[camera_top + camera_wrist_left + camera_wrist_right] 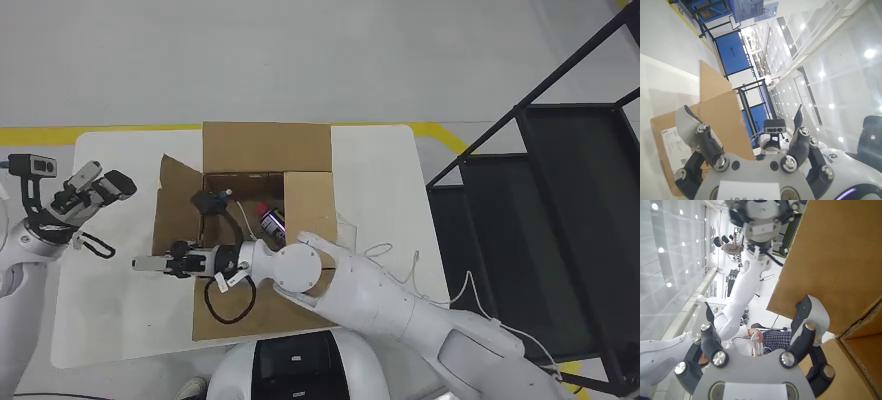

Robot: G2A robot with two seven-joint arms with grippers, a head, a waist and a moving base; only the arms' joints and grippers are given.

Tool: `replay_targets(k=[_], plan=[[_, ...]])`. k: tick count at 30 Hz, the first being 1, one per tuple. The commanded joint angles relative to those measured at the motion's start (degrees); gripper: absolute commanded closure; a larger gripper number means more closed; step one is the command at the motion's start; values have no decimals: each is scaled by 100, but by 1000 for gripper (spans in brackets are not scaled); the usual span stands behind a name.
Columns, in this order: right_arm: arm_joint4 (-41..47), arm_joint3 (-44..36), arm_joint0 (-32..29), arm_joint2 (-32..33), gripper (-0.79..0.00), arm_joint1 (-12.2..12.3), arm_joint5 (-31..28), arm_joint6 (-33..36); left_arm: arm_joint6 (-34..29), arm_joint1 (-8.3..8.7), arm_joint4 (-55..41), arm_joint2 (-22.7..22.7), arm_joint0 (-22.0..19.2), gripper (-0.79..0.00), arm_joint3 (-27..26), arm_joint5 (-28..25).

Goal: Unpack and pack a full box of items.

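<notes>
An open cardboard box (268,147) stands in the middle of the white table (110,310). Inside it lies a can with a red cap (270,218). My right arm lies across the box, and its gripper (142,265) (755,310) is open and empty just past the box's left side, with one finger (806,308) close to the left flap (178,203) (829,256). My left gripper (112,186) (743,114) hangs open and empty over the table's left part, apart from the box (666,140).
A dark metal staircase (540,210) stands right of the table. Yellow floor tape (440,130) runs behind the table. Bare tabletop lies left of and in front of the box. In the right wrist view, the left gripper (761,217) shows farther off.
</notes>
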Motion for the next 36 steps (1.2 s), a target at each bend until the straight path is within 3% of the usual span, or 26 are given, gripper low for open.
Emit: replay_targets(k=[1, 5, 9, 15, 19, 22, 27, 36], plan=[[-19, 184, 75, -103, -785, -92, 30, -52, -163, 32, -106, -264, 322, -785, -586, 172], [-160, 361, 76, -140, -785, -169, 109, -90, -548, 57, -265, -442, 809, -785, -1394, 634], [-490, 186, -258, 86, -785, -20, 192, -37, -664, 65, 38, -397, 962, -785, -1595, 946], [-1130, -1093, -1409, 1232, -785, 573, 346, 297, -535, 27, 476, -82, 984, -785, -1312, 1003], [-1371, -2281, -2685, 2435, -785, 994, 237, 548, -260, 10, 766, -59, 1032, -785, -1109, 935], [-1491, -2896, -3429, 3121, -785, 1178, 138, 645, -117, 5, 868, -114, 1050, -785, -988, 878], [-1477, -3675, -4358, 3993, -785, 1365, -92, 748, 136, 6, 1282, -231, 1129, -785, -780, 742], [-1523, -4038, -4796, 4487, -785, 1472, -236, 799, 706, -24, 3222, 312, 1072, -785, -636, 897]])
